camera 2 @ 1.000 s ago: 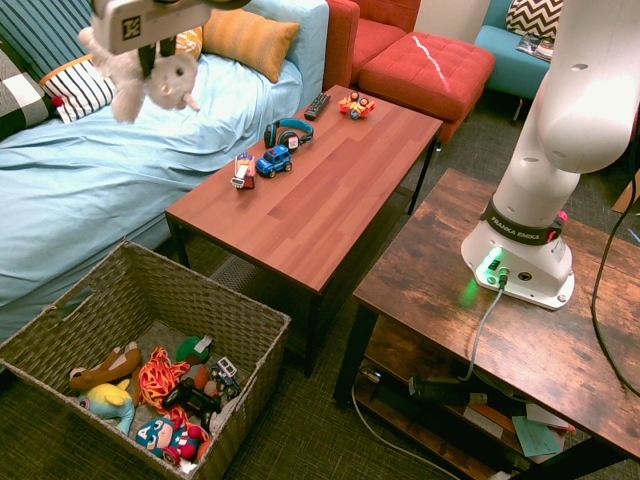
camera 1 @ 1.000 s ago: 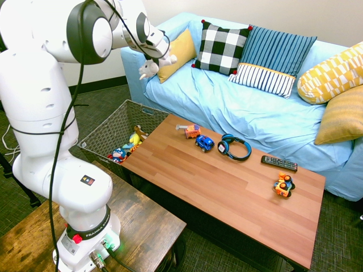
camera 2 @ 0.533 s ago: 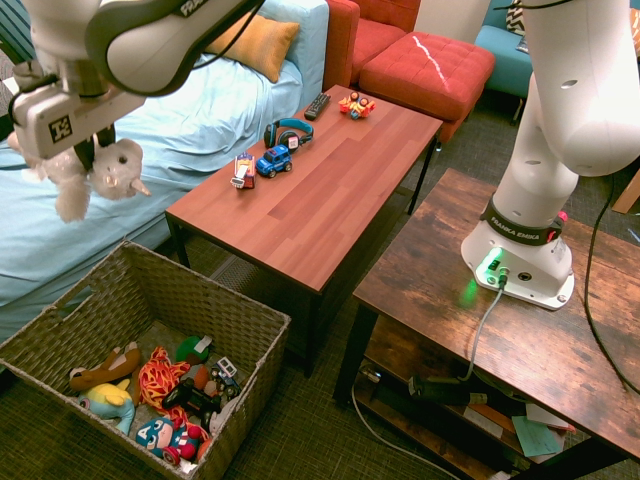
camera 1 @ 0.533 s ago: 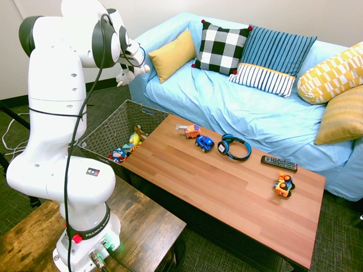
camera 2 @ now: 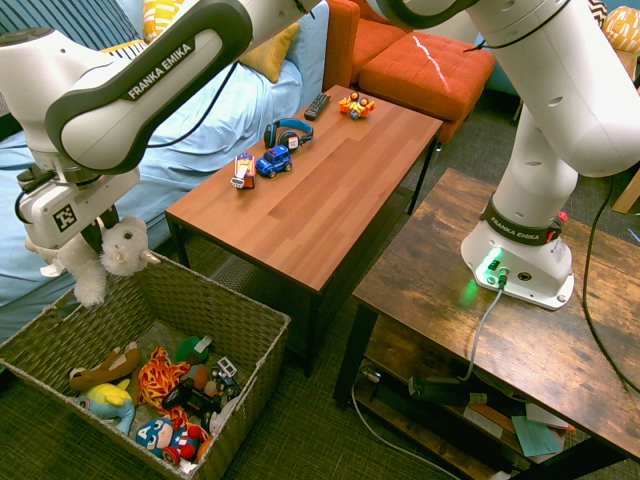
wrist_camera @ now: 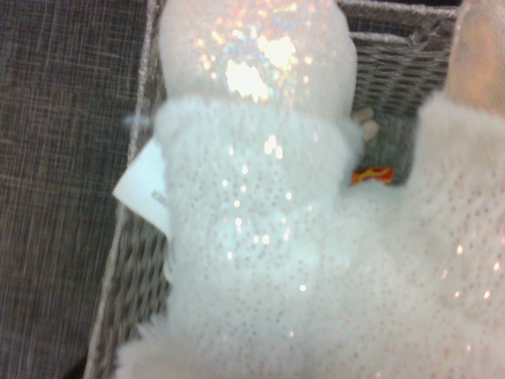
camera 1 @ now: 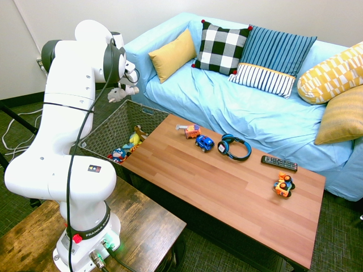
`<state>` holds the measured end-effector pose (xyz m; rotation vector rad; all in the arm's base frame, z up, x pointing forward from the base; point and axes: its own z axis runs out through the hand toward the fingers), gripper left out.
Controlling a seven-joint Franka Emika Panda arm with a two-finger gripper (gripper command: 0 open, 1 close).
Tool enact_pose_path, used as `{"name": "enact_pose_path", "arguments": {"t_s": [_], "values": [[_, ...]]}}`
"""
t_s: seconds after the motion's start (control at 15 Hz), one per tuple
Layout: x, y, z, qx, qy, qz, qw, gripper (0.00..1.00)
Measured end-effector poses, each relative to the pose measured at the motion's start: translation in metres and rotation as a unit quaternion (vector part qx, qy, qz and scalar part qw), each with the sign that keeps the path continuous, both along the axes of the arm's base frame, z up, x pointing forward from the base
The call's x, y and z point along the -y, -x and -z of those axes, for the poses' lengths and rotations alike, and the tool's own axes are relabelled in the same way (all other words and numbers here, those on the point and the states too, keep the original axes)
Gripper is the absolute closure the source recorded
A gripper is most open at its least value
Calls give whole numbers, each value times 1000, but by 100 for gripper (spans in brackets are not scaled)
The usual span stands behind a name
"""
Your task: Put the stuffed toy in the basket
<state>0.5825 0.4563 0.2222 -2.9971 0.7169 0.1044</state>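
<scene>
Since the earlier frame the arm has swung lower in the second exterior view, bringing the stuffed toy (camera 2: 124, 247) down from over the sofa (camera 1: 221, 90) to the far edge of the basket (camera 2: 205, 300). The toy is white, fluffy plush flecked with sparkle, its limbs ending in shiny, rounded pads; a pale tag (wrist_camera: 147, 188) sticks out at its side. The basket is grey-brown, coarsely woven and roughly rectangular, open-topped, at the lower left of that view.

Inside lie several toys, among them one brown plush (camera 2: 106, 368), one yellow-and-blue plush (camera 2: 110, 402), one caped figure (camera 2: 168, 438) and one tangle of orange strands (camera 2: 160, 380). The smooth wooden coffee table (camera 1: 227, 187) at centre carries three small toy vehicles, one pair of headphones (camera 1: 235, 147) and one black remote (camera 1: 279, 164).

The gripper (camera 2: 95, 238), at the left of the second exterior view, is closed on the plush toy, holding it up.
</scene>
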Motion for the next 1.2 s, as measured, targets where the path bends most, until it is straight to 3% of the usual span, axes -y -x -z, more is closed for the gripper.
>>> {"name": "enact_pose_path", "arguments": {"t_s": [0.27, 0.33, 1.2], "values": [[-4, -8, 36, -37, 11, -31, 999, 100], [-7, -8, 43, -47, 14, -38, 998, 0], [-17, -15, 54, -57, 11, -38, 998, 0]]}}
